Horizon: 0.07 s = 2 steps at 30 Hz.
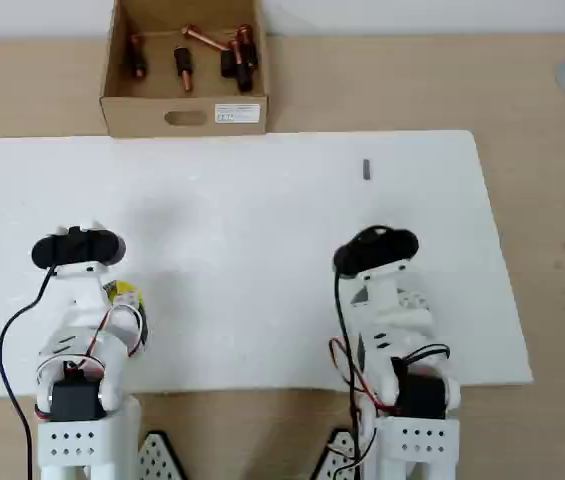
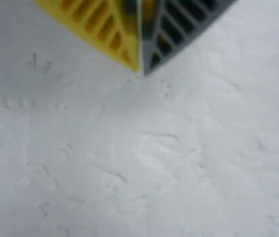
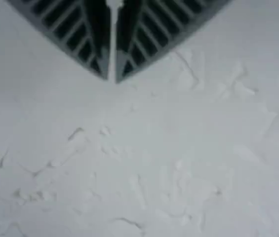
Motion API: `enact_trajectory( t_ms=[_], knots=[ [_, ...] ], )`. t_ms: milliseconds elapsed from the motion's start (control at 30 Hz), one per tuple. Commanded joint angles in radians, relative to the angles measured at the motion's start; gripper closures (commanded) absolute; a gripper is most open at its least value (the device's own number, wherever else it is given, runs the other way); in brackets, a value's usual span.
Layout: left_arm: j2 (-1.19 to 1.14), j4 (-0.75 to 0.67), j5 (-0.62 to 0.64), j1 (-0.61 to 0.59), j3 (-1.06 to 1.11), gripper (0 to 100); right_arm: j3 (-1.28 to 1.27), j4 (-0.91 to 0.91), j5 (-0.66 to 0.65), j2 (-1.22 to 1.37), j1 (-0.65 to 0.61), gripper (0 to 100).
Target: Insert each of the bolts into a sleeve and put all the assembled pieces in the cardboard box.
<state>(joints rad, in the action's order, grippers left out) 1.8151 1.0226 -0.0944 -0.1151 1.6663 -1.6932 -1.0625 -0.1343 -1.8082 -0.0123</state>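
Left hand and right hand are each shut, empty, over the white mat. Assembled pieces are in the cardboard box, 11 o'clock. We reckon the stray dark piece is light, stiff and roll-prone; pinch it mid-length.

One cardboard box, roughly five bolt pieces inside it, one loose dark piece, one white mat, two robot arms.

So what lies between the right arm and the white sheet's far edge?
A small dark grey oblong piece, lying on the white sheet, in the high view.
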Motion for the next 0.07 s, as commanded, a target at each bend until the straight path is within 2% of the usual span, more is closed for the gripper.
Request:
enact_trajectory(
  t_ms=[0, 33],
  knots=[
    [0.01, -0.017, -0.003, 0.002, -0.003, 100, 0.004, -0.002, -0.006, -0.111, 0.01, 98.8],
    [0.01, -0.017, -0.003, 0.002, -0.003, 100, 0.004, -0.002, -0.006, -0.111, 0.01, 98.8]
  ],
)
